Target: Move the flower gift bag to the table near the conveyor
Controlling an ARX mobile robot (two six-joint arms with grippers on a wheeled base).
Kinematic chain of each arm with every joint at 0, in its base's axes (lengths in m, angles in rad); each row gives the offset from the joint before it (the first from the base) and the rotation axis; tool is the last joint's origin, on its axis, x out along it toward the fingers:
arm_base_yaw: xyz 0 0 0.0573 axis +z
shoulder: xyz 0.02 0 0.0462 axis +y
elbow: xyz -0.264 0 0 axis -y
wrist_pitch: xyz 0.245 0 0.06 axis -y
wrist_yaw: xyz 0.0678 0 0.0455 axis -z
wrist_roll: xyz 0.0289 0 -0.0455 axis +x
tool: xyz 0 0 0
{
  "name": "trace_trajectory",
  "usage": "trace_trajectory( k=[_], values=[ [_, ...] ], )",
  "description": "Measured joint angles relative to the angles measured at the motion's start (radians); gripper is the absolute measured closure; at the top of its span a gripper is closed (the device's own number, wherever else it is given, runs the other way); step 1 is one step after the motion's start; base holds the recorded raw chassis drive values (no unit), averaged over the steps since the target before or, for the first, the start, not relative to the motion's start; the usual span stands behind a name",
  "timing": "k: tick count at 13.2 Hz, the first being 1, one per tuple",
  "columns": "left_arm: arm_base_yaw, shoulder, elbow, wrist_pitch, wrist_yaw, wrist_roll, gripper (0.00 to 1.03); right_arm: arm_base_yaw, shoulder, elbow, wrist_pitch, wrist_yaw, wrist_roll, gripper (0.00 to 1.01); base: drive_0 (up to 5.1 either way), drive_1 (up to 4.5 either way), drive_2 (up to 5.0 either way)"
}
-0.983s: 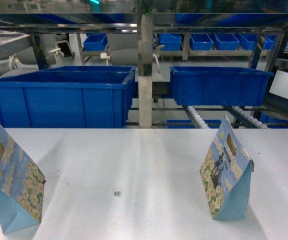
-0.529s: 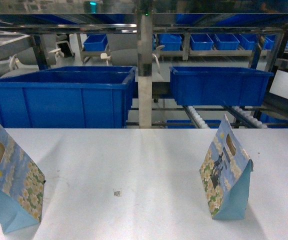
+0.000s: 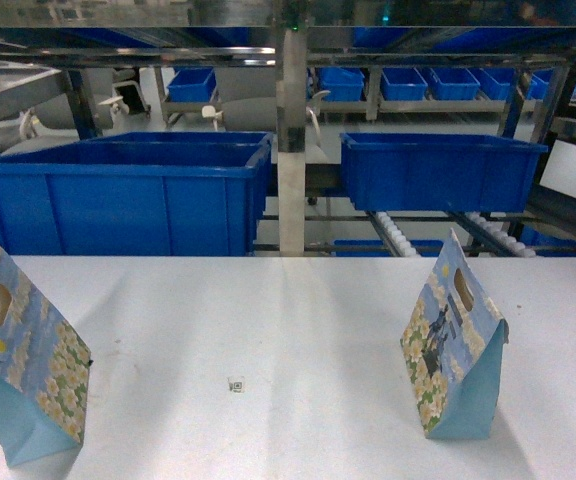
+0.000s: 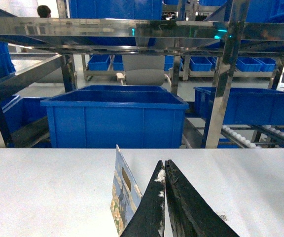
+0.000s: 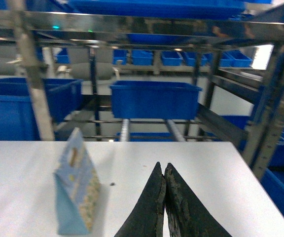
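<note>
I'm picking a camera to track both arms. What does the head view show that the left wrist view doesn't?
Only the head view shows the whole right gift bag standing on the table, and no grippers at all. Only the left wrist view shows the left gripper, jaws together, beside the left gift bag. Both show that left bag, the white table, the big blue bin and the conveyor rollers.

we read the setting as a warehouse or logistics floor: steel racking (image 3: 290,130) carries rows of blue plastic bins (image 3: 128,195), a roller conveyor (image 3: 398,238) runs behind the white tabletop (image 3: 268,340), and more bins (image 3: 404,82) line far shelves.
</note>
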Motion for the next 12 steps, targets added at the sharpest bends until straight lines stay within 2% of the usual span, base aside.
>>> trace_trajectory(
  k=[1, 2, 3, 4, 10, 12],
  values=[
    [0.035, -0.008, 0.0, -0.006, 0.04, 0.0, 1.01, -0.054, 0.0, -0.002, -0.009, -0.011, 0.001, 0.99, 0.0, 0.0, 0.0],
    [0.15, -0.01, 0.0, -0.02, 0.16, 0.003, 1.01, -0.047, -0.027, -0.026, -0.001, -0.034, 0.001, 0.99, 0.0, 0.0, 0.0],
    [0.19, -0.01, 0.0, -0.016, 0.164, 0.001, 1.01, -0.042, -0.034, -0.033, -0.007, -0.034, 0.0, 0.99, 0.0, 0.0, 0.0],
    [0.18, -0.01, 0.0, -0.017, 0.183, 0.002, 1.01, -0.042, -0.037, -0.033, -0.001, -0.034, -0.001, 0.99, 0.0, 0.0, 0.0],
    [0.177, -0.01, 0.0, -0.018, 0.186, 0.002, 0.99, -0.042, -0.037, -0.033, -0.006, -0.034, -0.002, 0.99, 0.0, 0.0, 0.0],
    [0.177, -0.01, 0.0, -0.018, 0.186, 0.002, 0.7, -0.042, -0.037, -0.033, -0.006, -0.034, -0.001, 0.71, 0.0, 0.0, 0.0]
  ],
)
